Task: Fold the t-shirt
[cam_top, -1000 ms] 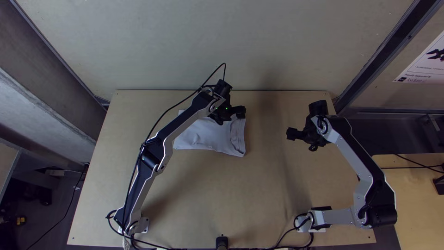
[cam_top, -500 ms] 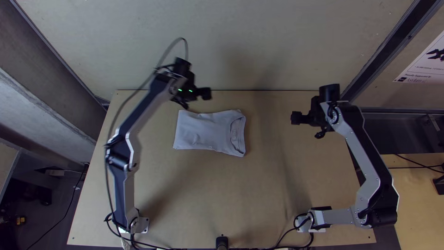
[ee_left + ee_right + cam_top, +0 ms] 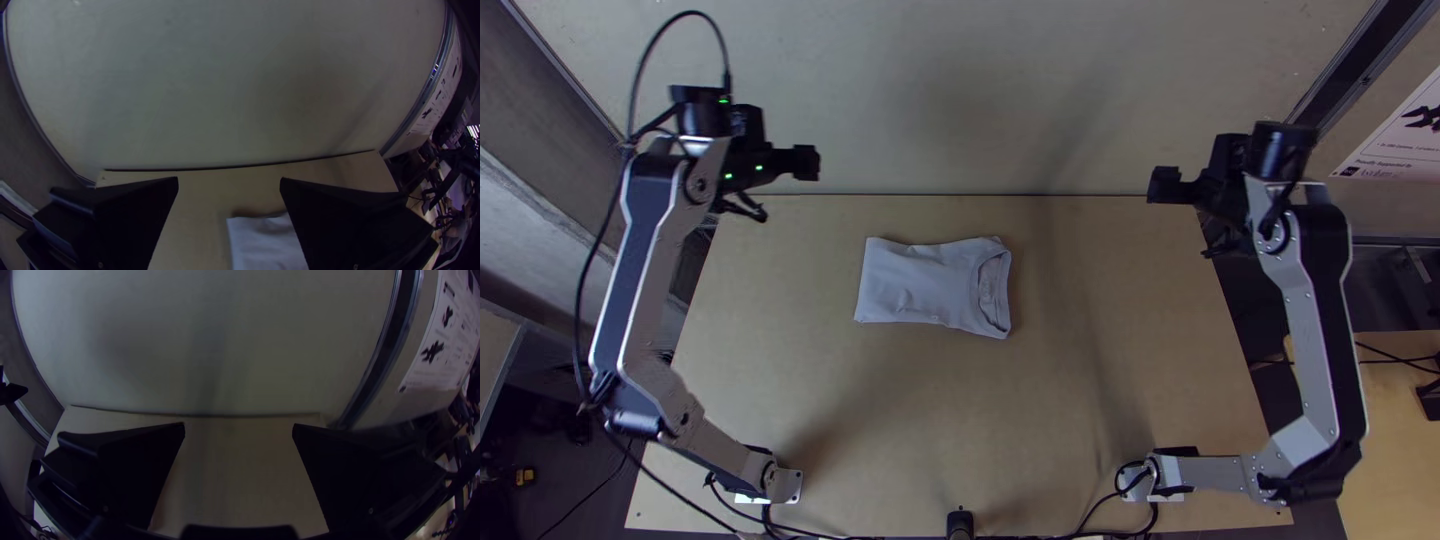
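Right now I'm seeing the t-shirt (image 3: 935, 285) lying folded into a compact bundle, nearer the desk's (image 3: 930, 420) far edge than its near one, its neckline facing the right edge. How its layers are running underneath, I'm not managing to make out. From above, my left gripper (image 3: 808, 163) is hanging near the far left corner, my right gripper (image 3: 1164, 186) near the far right. Both are holding their fingers apart. In the left wrist view, one finger is hiding part of the shirt, and the picture's border is cutting off more.
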`<move>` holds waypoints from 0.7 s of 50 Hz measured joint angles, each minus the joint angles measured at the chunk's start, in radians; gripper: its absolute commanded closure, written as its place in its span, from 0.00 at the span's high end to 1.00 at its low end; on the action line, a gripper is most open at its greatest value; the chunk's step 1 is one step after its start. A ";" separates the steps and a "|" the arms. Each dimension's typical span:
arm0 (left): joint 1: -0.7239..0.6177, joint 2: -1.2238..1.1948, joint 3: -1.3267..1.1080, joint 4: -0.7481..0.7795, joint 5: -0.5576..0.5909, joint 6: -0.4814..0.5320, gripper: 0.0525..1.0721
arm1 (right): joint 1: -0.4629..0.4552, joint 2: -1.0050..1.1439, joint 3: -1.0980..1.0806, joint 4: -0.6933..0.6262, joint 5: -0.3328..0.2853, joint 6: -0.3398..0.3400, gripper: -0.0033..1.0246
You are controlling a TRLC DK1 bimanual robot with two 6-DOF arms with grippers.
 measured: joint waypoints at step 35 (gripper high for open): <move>0.220 -0.854 -0.975 0.847 0.000 0.106 0.96 | 0.040 -0.608 -0.564 0.564 0.026 -0.220 0.96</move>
